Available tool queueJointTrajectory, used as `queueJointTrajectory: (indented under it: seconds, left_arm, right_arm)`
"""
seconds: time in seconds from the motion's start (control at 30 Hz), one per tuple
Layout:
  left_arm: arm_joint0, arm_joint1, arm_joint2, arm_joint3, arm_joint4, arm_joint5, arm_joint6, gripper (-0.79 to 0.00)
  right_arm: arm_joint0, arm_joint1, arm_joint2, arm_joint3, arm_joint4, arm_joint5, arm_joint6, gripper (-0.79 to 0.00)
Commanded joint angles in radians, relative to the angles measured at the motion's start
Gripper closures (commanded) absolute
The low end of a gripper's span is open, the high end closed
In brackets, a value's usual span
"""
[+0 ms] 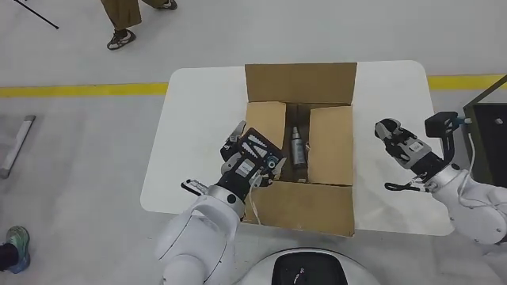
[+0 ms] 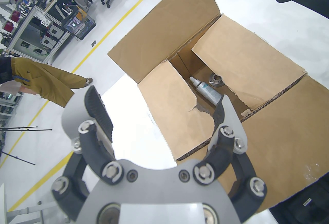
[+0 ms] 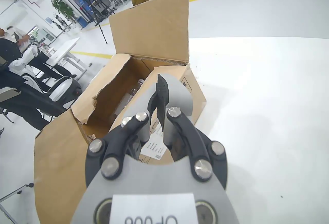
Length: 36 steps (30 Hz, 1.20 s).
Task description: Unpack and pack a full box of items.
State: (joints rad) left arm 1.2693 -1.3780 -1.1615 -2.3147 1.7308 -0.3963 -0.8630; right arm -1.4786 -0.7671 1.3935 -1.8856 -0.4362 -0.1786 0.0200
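My left fingers (image 2: 99, 112) are spread wide and hold nothing, hanging over the left inner flap of the open box (image 1: 305, 206). The box stands in the middle of the surface (image 1: 198, 127), its side flaps partly folded in. Through the gap between them a bottle (image 1: 297, 149) lies on its side on the bottom, with a metal ring (image 2: 215, 79) just beside it. My right fingers (image 3: 160, 96) are pressed together, empty, above the surface to the right of the box.
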Motion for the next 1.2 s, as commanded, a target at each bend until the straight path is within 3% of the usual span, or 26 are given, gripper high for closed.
queueJointTrajectory:
  seconds: [0.0,0.7,0.73,0.83,0.9,0.93,0.97,1.0,1.17]
  left_arm:
    - [0.000,0.000,0.000,0.000,0.000,0.000,0.000,-0.785]
    - [0.000,0.000,0.000,0.000,0.000,0.000,0.000,-0.785]
    - [0.000,0.000,0.000,0.000,0.000,0.000,0.000,-0.622]
    - [0.000,0.000,0.000,0.000,0.000,0.000,0.000,0.000]
    - [0.000,0.000,0.000,0.000,0.000,0.000,0.000,0.000]
    - [0.000,0.000,0.000,0.000,0.000,0.000,0.000,-0.246]
    - [0.000,0.000,0.000,0.000,0.000,0.000,0.000,-0.548]
    - [0.000,0.000,0.000,0.000,0.000,0.000,0.000,-0.785]
    - [0.000,0.000,0.000,0.000,0.000,0.000,0.000,-0.785]
  right_arm:
    - [0.000,0.000,0.000,0.000,0.000,0.000,0.000,0.000]
    - [0.000,0.000,0.000,0.000,0.000,0.000,0.000,0.000]
    - [0.000,0.000,0.000,0.000,0.000,0.000,0.000,0.000]
    - [0.000,0.000,0.000,0.000,0.000,0.000,0.000,0.000]
    - [0.000,0.000,0.000,0.000,0.000,0.000,0.000,0.000]
    - [0.000,0.000,0.000,0.000,0.000,0.000,0.000,0.000]
    - [0.000,0.000,0.000,0.000,0.000,0.000,0.000,0.000]
    - [0.000,0.000,0.000,0.000,0.000,0.000,0.000,0.000]
    - [0.000,0.000,0.000,0.000,0.000,0.000,0.000,0.000]
